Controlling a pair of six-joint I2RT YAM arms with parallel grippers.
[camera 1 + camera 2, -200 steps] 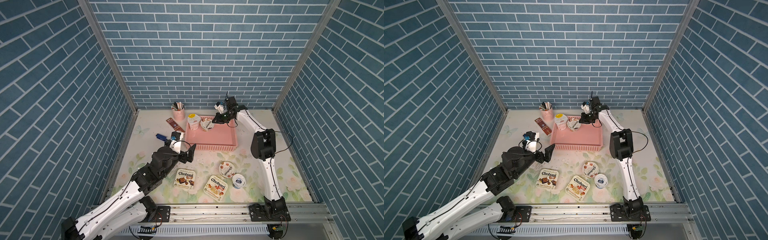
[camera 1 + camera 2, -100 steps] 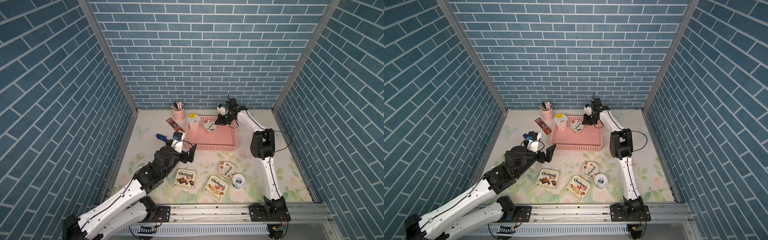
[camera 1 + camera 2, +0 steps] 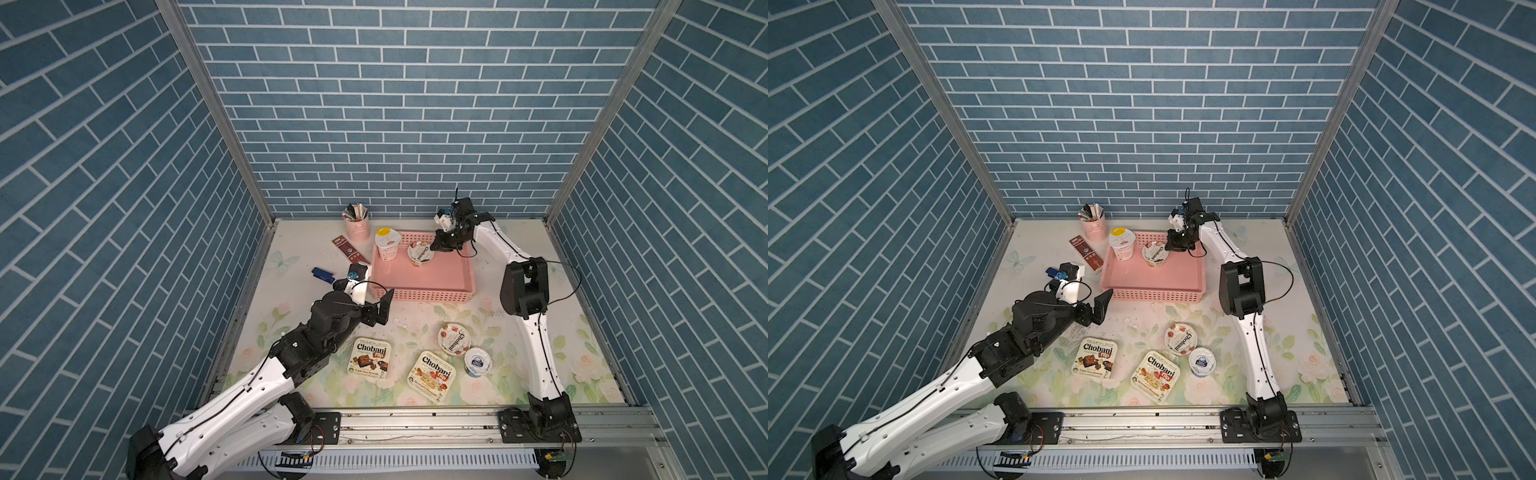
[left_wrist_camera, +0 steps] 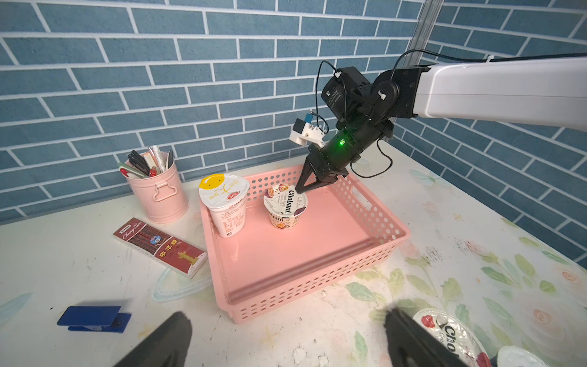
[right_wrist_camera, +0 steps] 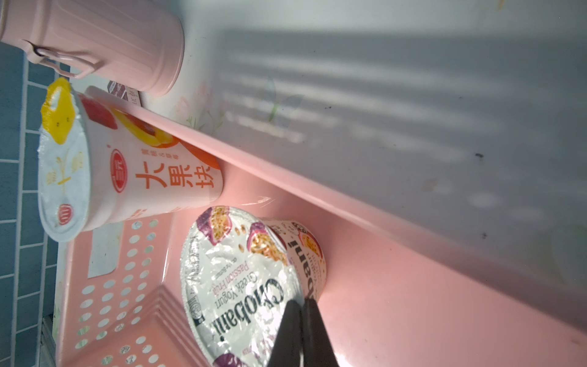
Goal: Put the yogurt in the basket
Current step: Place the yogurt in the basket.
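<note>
- Nearest the front rail, four yogurt cups stand on the flowered table, outside the basket: a brownie Flip cup (image 3: 369,360), a strawberry Flip cup (image 3: 433,376), a round strawberry Chobani cup (image 3: 455,339) and, touching or just beside it, a small blue-white cup (image 3: 478,361).
- The left gripper (image 4: 287,317) hangs above bare table just short of the basket's near left corner. Its jaws are spread wide with nothing between them.
- A blue clip-like object (image 3: 323,274) lies on the table left of the basket.
- The pink basket (image 3: 424,295) sits mid-table and holds two cups, both upright in its far left part; the rest of its floor is bare.
- The yellow-topped cup (image 3: 387,245) stands in the far left corner.
- The passion-fruit Chobani cup (image 3: 420,253) stands just beside it, apart from it.
- The right gripper (image 4: 298,190) reaches down over the basket's far wall. Its fingers (image 5: 287,330) are pressed together on the rim of the passion-fruit Chobani cup's foil lid.
- A brown flat box (image 3: 351,250) lies just left of the basket.
- The pink pen holder (image 3: 358,227) stands near the back wall, stuffed with pens.
</note>
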